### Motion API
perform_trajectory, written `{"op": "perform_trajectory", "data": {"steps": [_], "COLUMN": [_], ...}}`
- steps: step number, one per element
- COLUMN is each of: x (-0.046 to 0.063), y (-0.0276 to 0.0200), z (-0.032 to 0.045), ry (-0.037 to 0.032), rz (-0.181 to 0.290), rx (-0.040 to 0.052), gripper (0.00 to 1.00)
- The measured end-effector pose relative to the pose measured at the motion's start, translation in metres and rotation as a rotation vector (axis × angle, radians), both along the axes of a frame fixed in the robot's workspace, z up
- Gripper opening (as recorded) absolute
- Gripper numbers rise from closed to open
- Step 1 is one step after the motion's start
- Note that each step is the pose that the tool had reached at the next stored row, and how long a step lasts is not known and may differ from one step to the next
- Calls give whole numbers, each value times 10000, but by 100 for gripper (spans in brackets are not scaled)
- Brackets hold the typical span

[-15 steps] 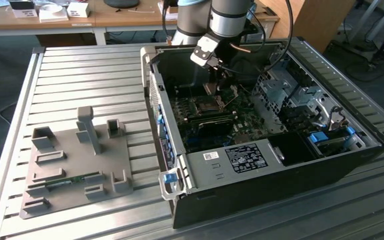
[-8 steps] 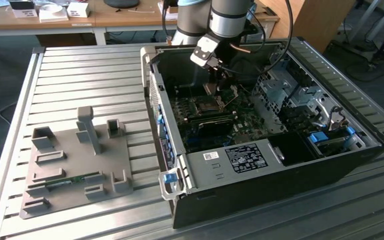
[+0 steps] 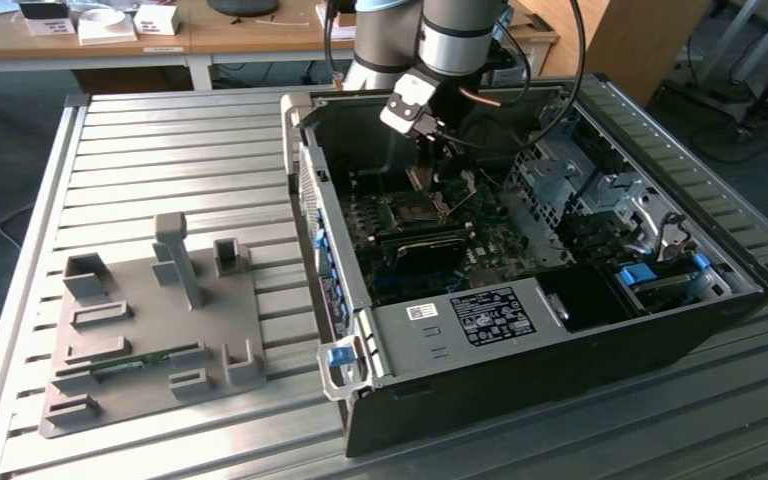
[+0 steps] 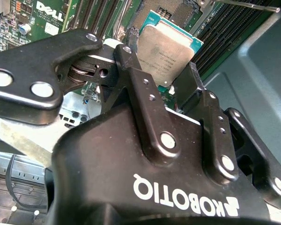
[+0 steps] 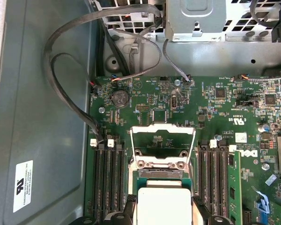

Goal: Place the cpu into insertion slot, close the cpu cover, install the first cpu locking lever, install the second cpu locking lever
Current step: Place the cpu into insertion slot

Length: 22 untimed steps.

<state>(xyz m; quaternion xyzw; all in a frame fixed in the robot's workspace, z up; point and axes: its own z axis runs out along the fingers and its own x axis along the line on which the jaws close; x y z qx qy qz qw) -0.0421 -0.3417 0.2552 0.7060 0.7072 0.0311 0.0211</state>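
Observation:
My gripper (image 4: pixel 163 70) is shut on the cpu (image 4: pixel 166 47), a pale silvery square chip pinched by its edges between two black fingers (image 4: pixel 131 63). In the first wrist view the cpu (image 5: pixel 161 206) hangs just above the insertion slot (image 5: pixel 161 175), whose near part it hides. The cpu cover (image 5: pixel 163 161), a thin silvery frame, stands swung open behind the slot, with thin metal lever rods (image 5: pixel 131 147) along its sides. In the exterior view the gripper (image 3: pixel 440 190) reaches down into the open case over the insertion slot (image 3: pixel 411 212).
The grey computer case (image 3: pixel 558 330) lies open on a slatted metal table (image 3: pixel 157 150). Black memory slots (image 5: pixel 107 178) flank the socket on both sides. Loose black cables (image 5: pixel 65 75) loop inside the case. A grey fixture plate (image 3: pixel 157 320) sits at the exterior view's left.

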Motion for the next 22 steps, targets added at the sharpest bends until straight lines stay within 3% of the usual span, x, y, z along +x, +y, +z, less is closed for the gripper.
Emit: {"op": "perform_trajectory", "data": {"steps": [7,14,22], "x": [0,-3,-3], "y": [1,0,0], "z": [-7,-82,-107], "ry": [-3,-1,-2], "rz": [0,0,0], "rx": [4,0,2], "gripper": [54,54,54]}}
